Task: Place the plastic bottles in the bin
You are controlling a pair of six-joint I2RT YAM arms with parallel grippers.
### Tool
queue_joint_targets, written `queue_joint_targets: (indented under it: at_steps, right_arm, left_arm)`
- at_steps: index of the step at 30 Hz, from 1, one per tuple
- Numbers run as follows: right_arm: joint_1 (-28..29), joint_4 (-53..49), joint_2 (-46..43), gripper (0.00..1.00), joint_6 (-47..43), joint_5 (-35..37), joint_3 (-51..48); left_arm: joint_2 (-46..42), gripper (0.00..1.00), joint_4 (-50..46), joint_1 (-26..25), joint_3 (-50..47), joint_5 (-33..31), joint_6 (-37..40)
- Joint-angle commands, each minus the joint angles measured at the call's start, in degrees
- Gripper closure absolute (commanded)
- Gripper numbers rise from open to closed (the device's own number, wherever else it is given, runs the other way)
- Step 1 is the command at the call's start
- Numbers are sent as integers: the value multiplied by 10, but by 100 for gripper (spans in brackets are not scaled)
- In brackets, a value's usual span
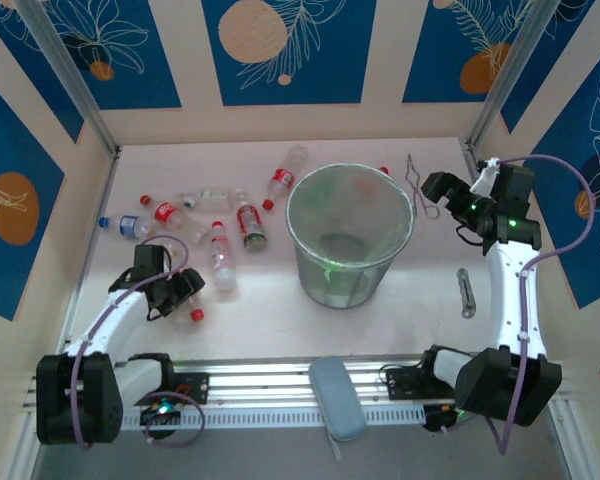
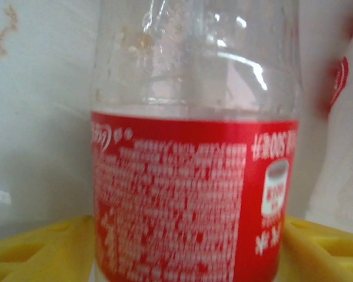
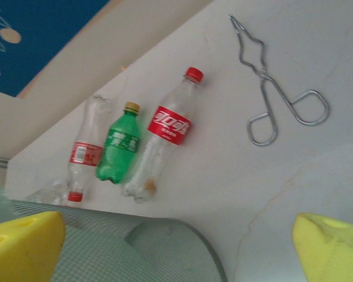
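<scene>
While the left end effector (image 1: 180, 292) clamps a red-labelled bottle (image 2: 188, 194) between its yellow pads (image 2: 41, 252), the right end effector (image 3: 176, 247) stands spread apart, the bin (image 3: 106, 252) just beside it and three more bottles (image 3: 119, 147) lying on the desk (image 3: 223, 176) beyond.

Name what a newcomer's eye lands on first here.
The big translucent bin dominates mid-table, with plastic bottles strewn to its left. In the left wrist view a red-labelled bottle looms huge, wedged in the left pincer with yellow fingers either side. The right pincer hangs open by the bin's rim, a green bottle lying beyond.
</scene>
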Motion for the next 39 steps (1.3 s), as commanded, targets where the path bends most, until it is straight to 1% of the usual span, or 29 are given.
queue_joint_targets:
  at_steps: [1,7,12,15,17,19,21,25,29,31,34,36,39]
  right_arm:
    - [16,-20,-12,1,2,-25,25]
    - [28,-42,-23,1,-6,-15,48]
    - [33,-66,-23,1,-9,-13,82]
    - [41,-85,-26,1,-13,-10,113]
    - [52,-95,-29,1,-11,-18,140]
    - [74,-98,-29,1,-8,-26,167]
    - [107,-100,-24,1,-9,-26,198]
    - [200,-97,6,1,-16,-23,266]
    - [288,-90,62,1,-16,-28,336]
    - [335,-81,97,1,-8,-37,369]
    - [401,-61,147,1,-4,-51,410]
    - [431,-61,183,1,-6,-56,441]
    - [458,-58,230,1,-5,-68,478]
  left_arm:
    - [25,30,52,-3,-5,10,-7]
    - [11,45,52,-3,-6,-3,-4]
    - [-28,48,9,-4,16,7,6]
    - [-81,48,-42,-6,55,9,15]
    - [-114,50,-74,-9,101,13,22]
    - [-131,52,-95,-16,147,17,26]
    - [-135,54,-101,-30,191,23,28]
    - [-113,59,-72,-109,276,13,39]
    - [-57,66,-52,-216,382,-11,98]
    - [-33,68,-23,-255,419,8,115]
    - [-6,70,17,-300,447,43,132]
    - [10,71,20,-324,462,48,148]
    - [24,74,27,-348,465,52,160]
